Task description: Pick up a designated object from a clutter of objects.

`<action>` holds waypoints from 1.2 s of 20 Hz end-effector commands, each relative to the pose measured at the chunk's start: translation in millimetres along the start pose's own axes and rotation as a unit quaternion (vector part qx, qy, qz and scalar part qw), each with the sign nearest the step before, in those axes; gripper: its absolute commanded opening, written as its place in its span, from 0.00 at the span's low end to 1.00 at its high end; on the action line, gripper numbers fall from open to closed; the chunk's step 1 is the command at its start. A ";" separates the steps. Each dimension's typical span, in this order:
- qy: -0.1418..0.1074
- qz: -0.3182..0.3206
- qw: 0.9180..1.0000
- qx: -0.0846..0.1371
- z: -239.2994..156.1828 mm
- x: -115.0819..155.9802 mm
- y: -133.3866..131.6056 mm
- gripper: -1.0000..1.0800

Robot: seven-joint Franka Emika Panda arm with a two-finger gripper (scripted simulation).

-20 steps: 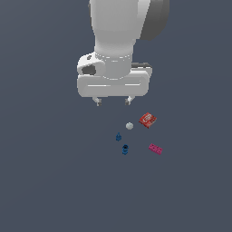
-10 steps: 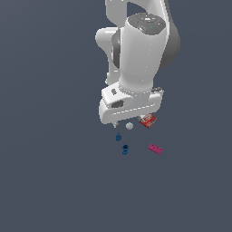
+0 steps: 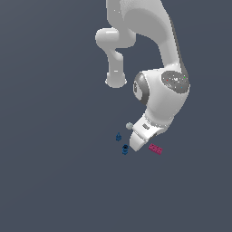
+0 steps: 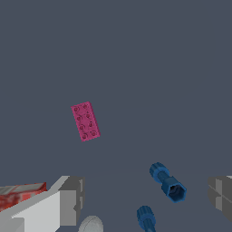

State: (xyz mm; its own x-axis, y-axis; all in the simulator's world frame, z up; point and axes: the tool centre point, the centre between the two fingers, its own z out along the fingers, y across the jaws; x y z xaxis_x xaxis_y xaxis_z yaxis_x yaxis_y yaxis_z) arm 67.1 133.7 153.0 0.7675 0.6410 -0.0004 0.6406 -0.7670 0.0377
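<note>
Now | claw (image 4: 145, 197) spread wide | magenta brick (image 4: 85, 121) lying flat, ungrasped

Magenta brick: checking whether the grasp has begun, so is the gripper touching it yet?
Apart. In the wrist view the magenta brick lies alone on bare floor, with clear grey floor between it and the open gripper and its fingers.

background is one flat surface (image 3: 50, 181), uniform dark slate grey-blue, filling both views edge to edge. no visible wall, horizon, seam or corner; floor and backdrop can't be told apart. no furniture, no windows. texture is plain, matte, no pattern or markings. lighting is even and diffuse, no clear source, only faint soft shading on the ground (image 4: 136, 54). left, right, near and far parts look the same in tone.
</note>
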 end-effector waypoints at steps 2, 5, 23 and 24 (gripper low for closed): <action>0.000 -0.056 0.998 0.006 32.1 15.9 -23.9 0.96; 0.001 -0.092 0.996 0.010 53.6 24.9 -41.1 0.96; 0.003 -0.148 0.989 0.019 99.3 36.1 -70.9 0.96; 0.003 -0.149 0.989 0.019 103.6 36.1 -71.3 0.96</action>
State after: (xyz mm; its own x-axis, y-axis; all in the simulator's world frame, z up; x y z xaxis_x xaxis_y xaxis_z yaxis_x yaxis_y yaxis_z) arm 52.2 208.4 52.7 0.5459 0.8378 -0.0001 0.8378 -0.5459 0.0007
